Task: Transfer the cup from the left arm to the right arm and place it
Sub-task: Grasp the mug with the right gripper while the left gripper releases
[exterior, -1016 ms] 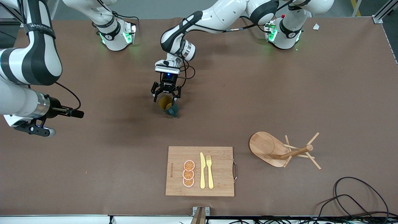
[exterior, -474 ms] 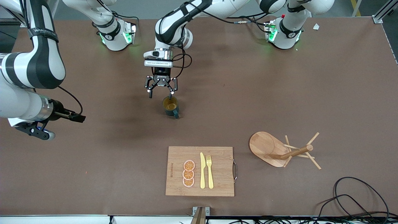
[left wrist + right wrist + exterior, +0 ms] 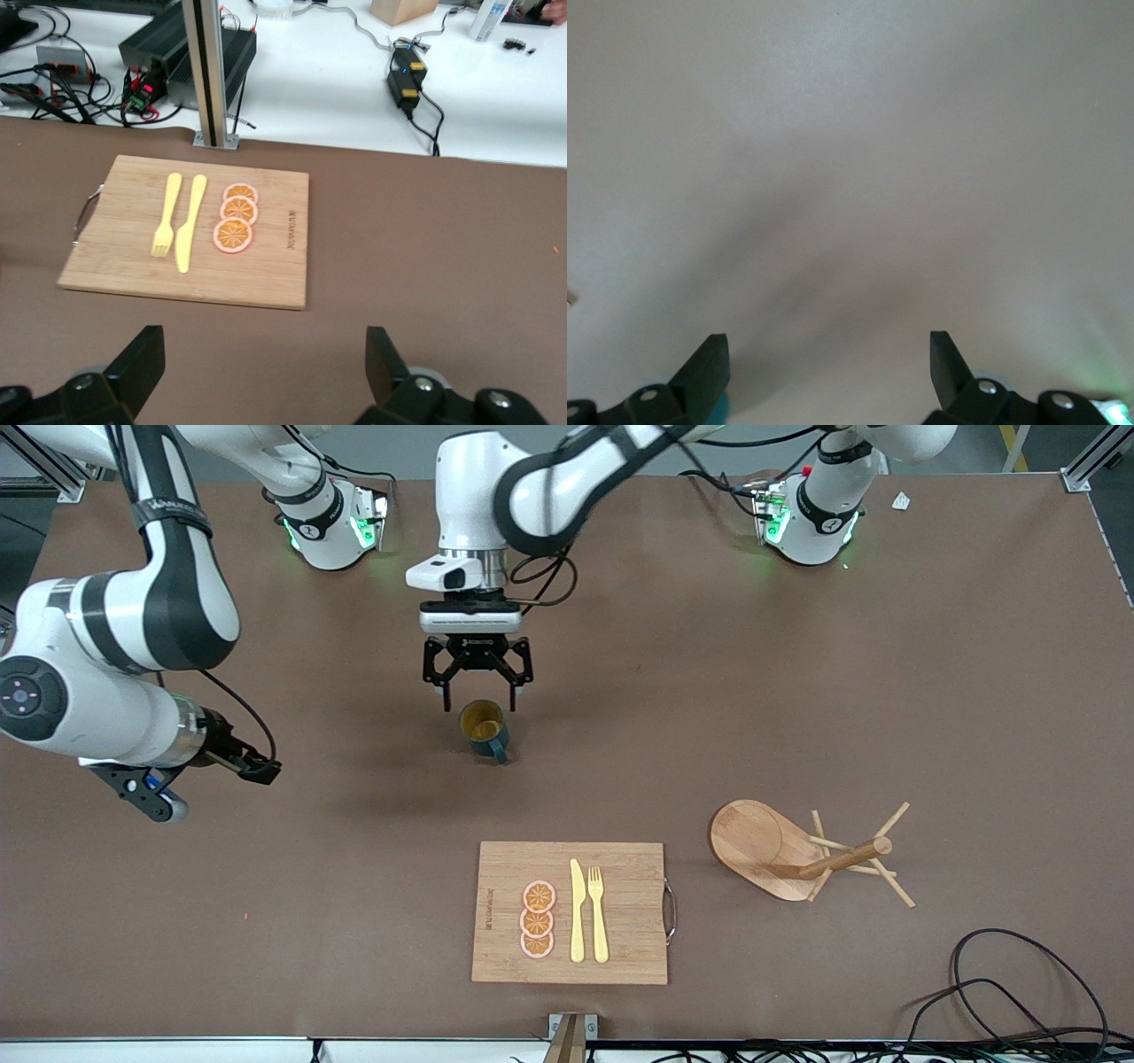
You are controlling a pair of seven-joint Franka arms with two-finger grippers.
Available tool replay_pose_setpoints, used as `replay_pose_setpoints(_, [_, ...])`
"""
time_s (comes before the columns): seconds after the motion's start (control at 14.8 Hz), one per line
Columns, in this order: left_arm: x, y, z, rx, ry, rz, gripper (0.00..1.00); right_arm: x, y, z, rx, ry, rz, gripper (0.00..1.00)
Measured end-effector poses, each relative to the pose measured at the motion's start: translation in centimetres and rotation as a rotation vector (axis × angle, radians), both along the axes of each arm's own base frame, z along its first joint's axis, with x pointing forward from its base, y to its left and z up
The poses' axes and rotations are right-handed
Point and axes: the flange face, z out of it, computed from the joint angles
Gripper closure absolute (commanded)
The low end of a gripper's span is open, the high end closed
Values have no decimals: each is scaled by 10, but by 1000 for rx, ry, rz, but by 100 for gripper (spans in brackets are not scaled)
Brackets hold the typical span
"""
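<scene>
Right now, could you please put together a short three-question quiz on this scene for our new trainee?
1. True or false: the left gripper is shut on the cup.
2. Which lies nearest the front camera? A) the cup B) the wooden board C) the left gripper
3. Fill in: on the wooden board, beside the yellow knife and yellow fork, lie three ____.

Key
1. False: its fingers are open, and the cup stands upright on the table well below them.
2. B.
3. Orange slices. The right gripper is open too, over bare table at the right arm's end.
</scene>
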Motion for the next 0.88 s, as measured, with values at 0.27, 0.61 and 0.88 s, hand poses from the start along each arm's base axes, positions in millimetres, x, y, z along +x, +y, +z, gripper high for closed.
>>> replay_pose_setpoints(0.27, [72,83,76,-15,134,-65,0,-4,48,-18,-16,-13,-150,0])
replay_pose_setpoints(0.61, [136,187,106,52,294,-134,0,-22,114,-33,-40,-30,-332,0])
replay_pose_setpoints(0.88, [150,258,140,74,397,-156,0,-44,165,-48,-64,-55,-450,0])
